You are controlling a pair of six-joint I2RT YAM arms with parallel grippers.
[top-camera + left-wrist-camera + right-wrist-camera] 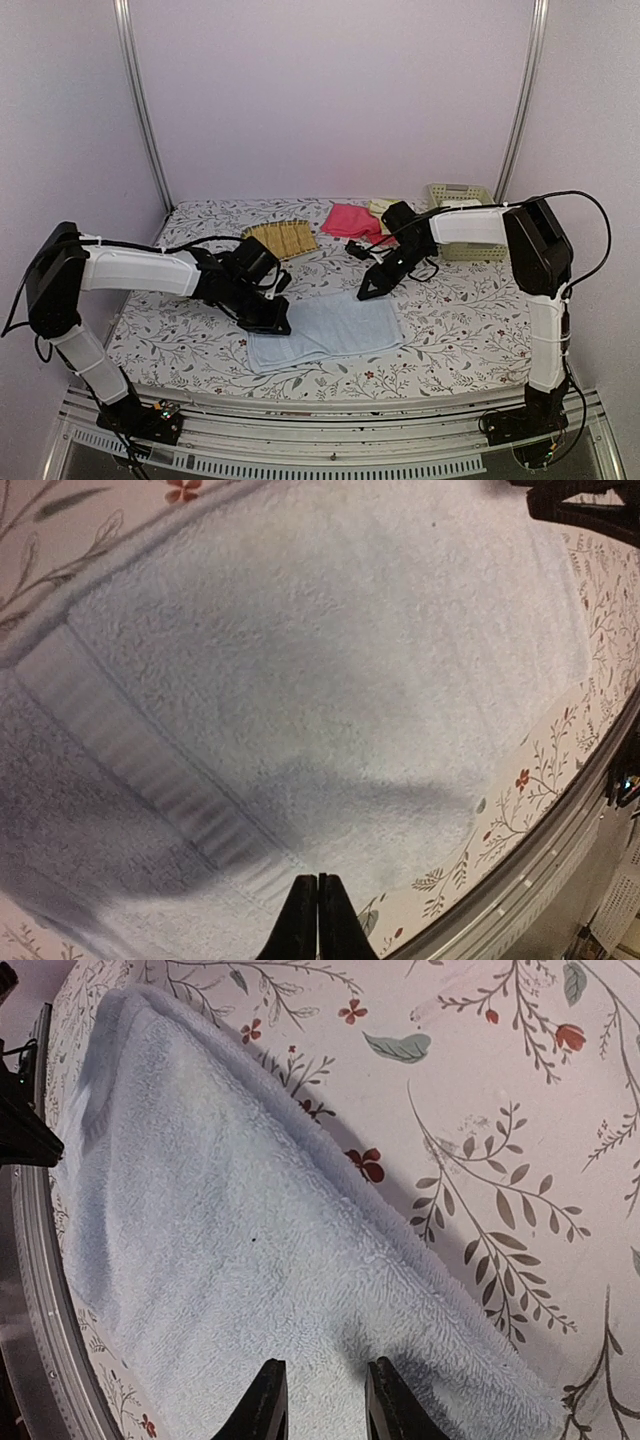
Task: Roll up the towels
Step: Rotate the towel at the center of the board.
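1. Looking at your left claw [318, 882], you find it clenched, nothing visible between its tips, over the striped hem of the light blue towel [325, 330].
2. Your right claw [323, 1375] is partly open above the towel's far edge.
3. The towel lies flat on the surface [450, 320], near the front.
4. Lifting one corner alone would likely skew the roll.

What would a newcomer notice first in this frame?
A light blue towel lies spread on the flowered table near the front edge, with both arms bent in over it. The left fingers are shut over its left part, and the right fingers are partly open above its far edge. Behind, a pink towel lies between a tan mat and a green basket.
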